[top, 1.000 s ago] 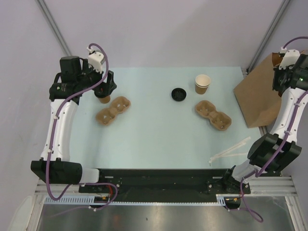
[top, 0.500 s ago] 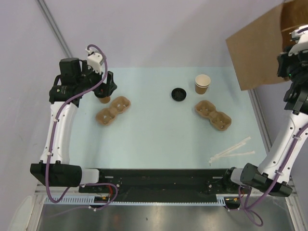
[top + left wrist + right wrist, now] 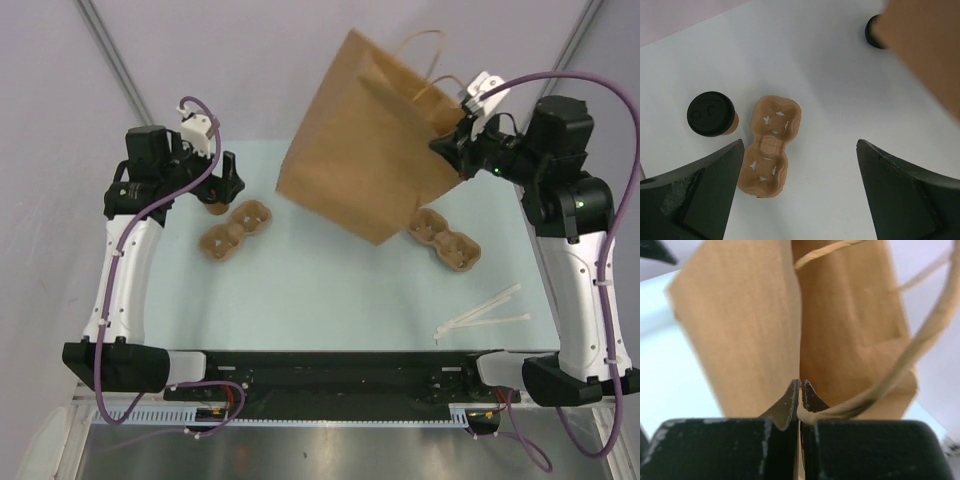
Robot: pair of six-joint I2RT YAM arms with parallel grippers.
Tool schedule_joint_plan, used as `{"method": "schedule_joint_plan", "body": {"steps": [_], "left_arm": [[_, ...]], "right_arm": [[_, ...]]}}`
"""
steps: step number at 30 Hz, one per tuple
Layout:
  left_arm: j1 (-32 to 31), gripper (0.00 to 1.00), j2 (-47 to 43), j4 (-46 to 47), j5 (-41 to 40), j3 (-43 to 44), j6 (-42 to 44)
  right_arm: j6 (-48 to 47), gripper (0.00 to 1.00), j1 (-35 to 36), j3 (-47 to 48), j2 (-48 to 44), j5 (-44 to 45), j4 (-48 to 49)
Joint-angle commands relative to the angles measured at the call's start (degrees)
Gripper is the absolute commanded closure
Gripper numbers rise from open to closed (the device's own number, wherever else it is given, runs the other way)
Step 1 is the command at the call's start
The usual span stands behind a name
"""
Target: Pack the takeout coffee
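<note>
The lidless tan cup is hidden behind the brown paper bag in the top view. My right gripper is shut on the bag's top edge beside a twisted paper handle and holds the bag tilted in the air over the back middle of the table. The right wrist view shows the fingers pinching the bag. My left gripper is open and empty, above a pulp cup tray. In the left wrist view the gripper hangs over that tray.
A tan cup with a black lid stands left of the left tray. A loose black lid peeks from under the bag. A second pulp tray lies at the right. White stirrers lie near the front right.
My right arm has swung the paper bag from the far right in over the table; it now covers the open cup and black lid. The left arm has barely moved.
</note>
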Motion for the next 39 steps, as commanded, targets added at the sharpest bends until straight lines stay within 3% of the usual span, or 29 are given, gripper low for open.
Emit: {"method": "schedule_joint_plan", "body": {"steps": [1,10,17,20,23,24,26,27,30,33,39], "left_arm": [[-0.1,0.01,-2.3,1.3,-0.1,-1.3,-2.2],[-0.1,0.00,-3.7,3.3,1.3,-5.9,-5.0],[-0.1,0.00,-3.9,4.6,3.4,-6.8,-6.7],[-0.1,0.00,-4.1,5.1,4.9,-7.0,-8.2],[-0.1,0.01,-4.9,6.7,6.4,-7.9,-10.1],[-0.1,0.01,-5.1,7.1,7.7,-8.1,-10.6],[-0.1,0.01,-5.6,8.6,8.8,-8.3,-12.2],[-0.1,0.01,-5.7,9.1,10.1,-8.3,-12.5],[-0.3,0.02,-6.0,10.1,12.8,-8.0,-15.8],[-1.2,0.03,-6.3,9.3,13.7,-7.3,-16.1],[-4.5,0.03,-8.0,5.3,13.3,-8.5,-11.3]], "right_arm": [[-0.4,1.00,6.0,-3.4,0.2,2.2,-0.3],[-4.3,1.00,18.7,-12.5,-0.1,5.6,-0.5],[-1.0,1.00,27.6,-16.0,2.6,17.7,2.6],[-0.5,1.00,31.1,-17.8,3.0,18.4,3.3],[-0.6,0.90,33.9,-18.7,2.9,17.0,3.1],[-0.6,0.78,35.8,-18.7,3.0,17.2,3.4],[-0.7,0.65,37.1,-18.5,3.6,17.7,3.4],[-0.7,0.53,38.0,-18.2,3.8,17.8,3.5],[-0.8,0.38,39.5,-16.6,4.9,16.7,2.8],[-0.6,0.24,39.7,-13.2,5.4,14.2,2.0],[1.4,0.14,38.7,-5.6,4.6,12.7,2.7]]}}
